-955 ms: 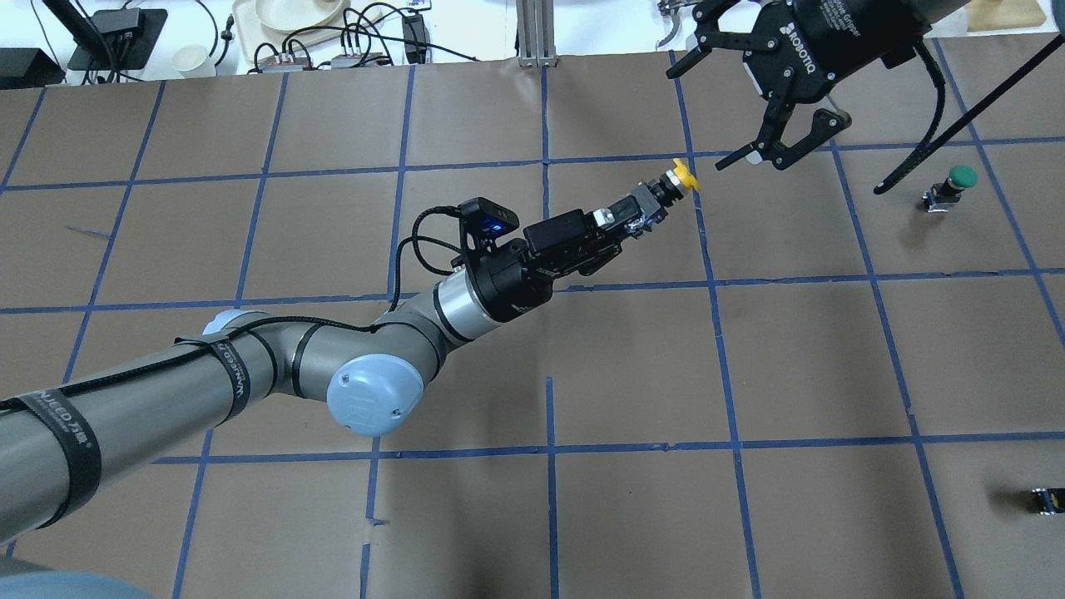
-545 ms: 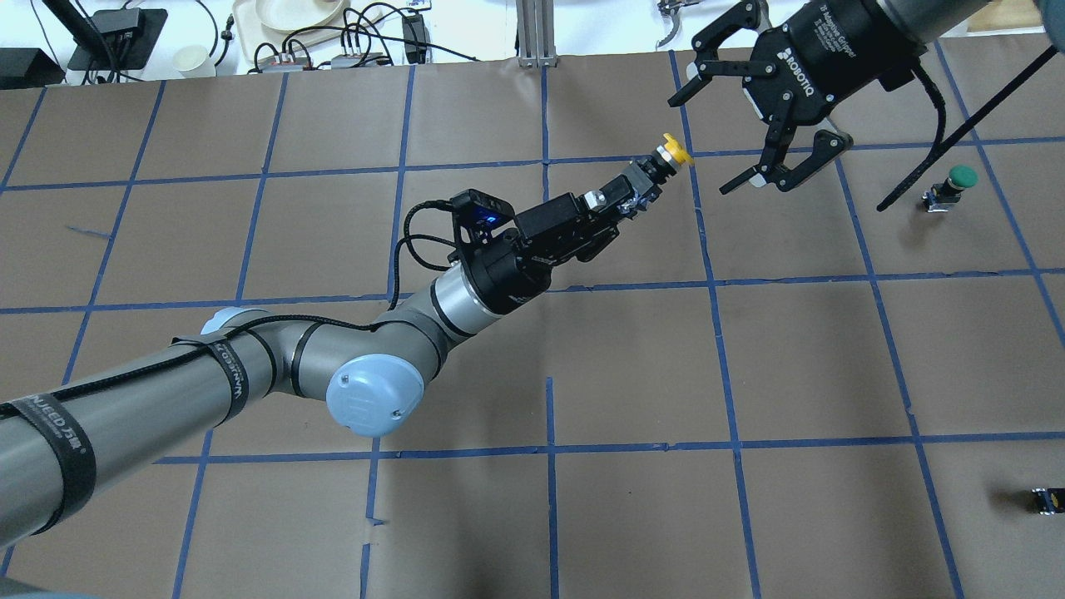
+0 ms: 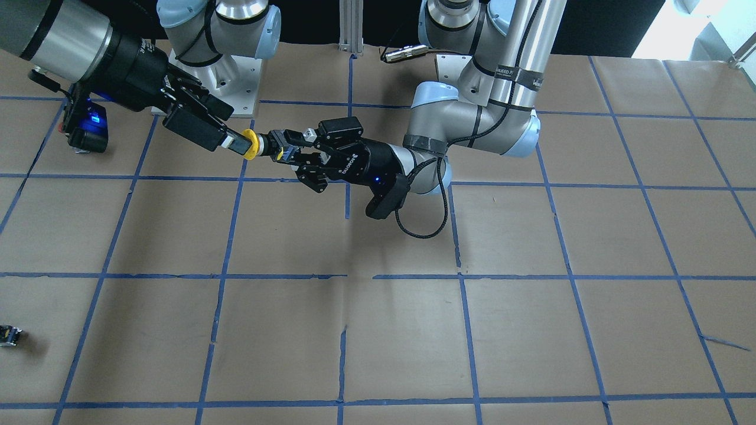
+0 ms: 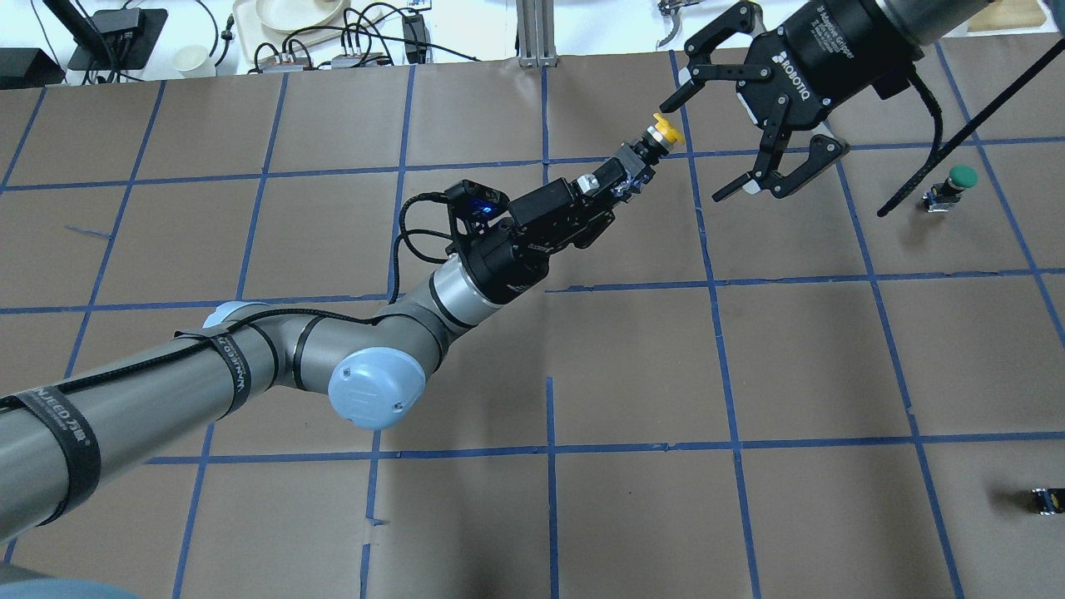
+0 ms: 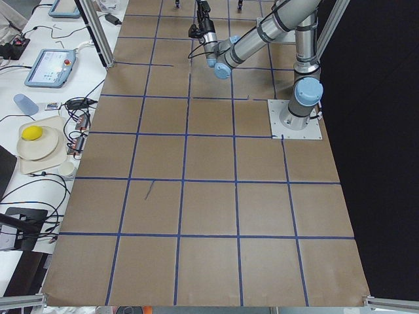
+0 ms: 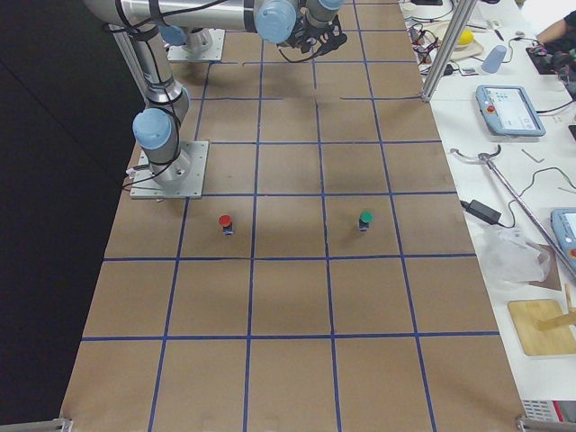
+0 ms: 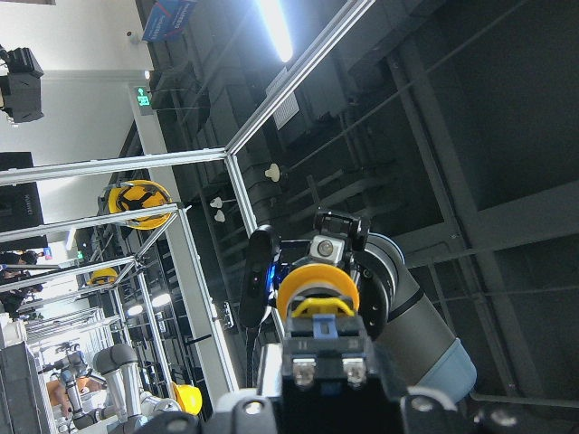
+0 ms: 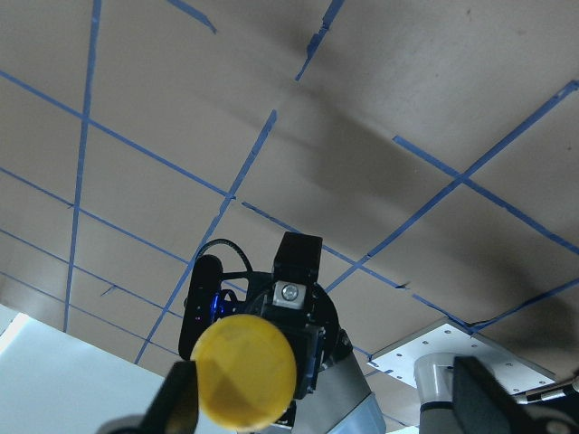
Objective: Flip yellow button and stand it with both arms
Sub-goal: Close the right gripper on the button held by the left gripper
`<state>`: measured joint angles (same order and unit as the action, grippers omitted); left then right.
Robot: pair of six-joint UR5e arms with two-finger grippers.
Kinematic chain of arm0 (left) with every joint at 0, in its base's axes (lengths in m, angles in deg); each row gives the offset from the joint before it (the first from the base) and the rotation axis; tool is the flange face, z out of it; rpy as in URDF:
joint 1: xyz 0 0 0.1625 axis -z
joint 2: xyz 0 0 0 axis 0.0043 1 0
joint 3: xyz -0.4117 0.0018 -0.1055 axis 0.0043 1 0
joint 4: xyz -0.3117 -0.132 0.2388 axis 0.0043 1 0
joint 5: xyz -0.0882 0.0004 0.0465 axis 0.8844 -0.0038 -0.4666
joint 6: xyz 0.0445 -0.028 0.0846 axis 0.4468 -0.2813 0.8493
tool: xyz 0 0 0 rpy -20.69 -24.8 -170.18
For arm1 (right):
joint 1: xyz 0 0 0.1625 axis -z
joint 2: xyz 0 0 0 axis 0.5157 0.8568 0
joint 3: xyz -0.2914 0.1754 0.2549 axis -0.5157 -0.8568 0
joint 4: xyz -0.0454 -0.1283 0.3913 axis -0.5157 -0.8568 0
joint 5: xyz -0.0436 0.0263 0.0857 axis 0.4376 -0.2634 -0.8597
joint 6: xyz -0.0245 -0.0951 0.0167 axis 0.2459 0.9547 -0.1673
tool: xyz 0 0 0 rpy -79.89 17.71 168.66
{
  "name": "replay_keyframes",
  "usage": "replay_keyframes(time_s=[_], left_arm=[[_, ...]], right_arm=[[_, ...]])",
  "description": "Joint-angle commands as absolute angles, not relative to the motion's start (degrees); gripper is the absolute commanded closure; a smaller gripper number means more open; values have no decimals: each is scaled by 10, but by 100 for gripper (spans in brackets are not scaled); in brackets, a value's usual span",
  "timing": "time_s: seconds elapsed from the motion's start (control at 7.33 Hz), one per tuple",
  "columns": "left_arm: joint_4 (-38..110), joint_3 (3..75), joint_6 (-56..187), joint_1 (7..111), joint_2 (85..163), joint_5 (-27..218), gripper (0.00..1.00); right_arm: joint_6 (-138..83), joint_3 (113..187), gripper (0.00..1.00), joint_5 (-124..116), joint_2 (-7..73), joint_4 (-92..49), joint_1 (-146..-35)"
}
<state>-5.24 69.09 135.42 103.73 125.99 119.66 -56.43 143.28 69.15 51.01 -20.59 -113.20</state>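
Yellow button (image 4: pixel 666 131) is held in the air above the desk (image 4: pixel 632 374) by the left gripper (image 4: pixel 624 173). Its fingers are clamped on the boxy body and the cap end is left free.

Key relation: the button's long axis runs body-to-cap along the left gripper's line, and the cap is pointed straight at the right gripper (image 4: pixel 691 151). In the right wrist view the cap is seen face-on.

The right gripper's fingers (image 4: pixel 770 173) are spread wide with nothing held. The cap is sat at their mouth, off-centre, just beside the far finger. Contact there cannot be confirmed. The near finger is well apart from the cap.

Judgement: a hand-over is in progress. Centring on the cap or neck is likely needed before the right fingers are closed.

Materials:
- Cap: smooth glossy yellow plastic, a round mushroom disc. It is judged slippery on its rim.
- Body: black and grey with square edges. Metal screw terminals are seen at the rear in the left wrist view.
- Desk: covered in matte brown paper with a blue tape grid.

A green-capped button (image 4: pixel 961 176) is stood well apart and is not involved.
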Motion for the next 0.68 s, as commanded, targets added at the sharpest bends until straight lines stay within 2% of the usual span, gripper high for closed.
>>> replay_keyframes(time_s=[0.0, 0.55], left_arm=[[-52, 691, 1354, 1037, 1261, 1196, 88], [-52, 691, 1354, 1037, 1259, 1191, 88]], right_arm=[[-562, 1433, 1, 667, 504, -214, -1132], [-571, 1434, 11, 662, 488, -213, -1147]])
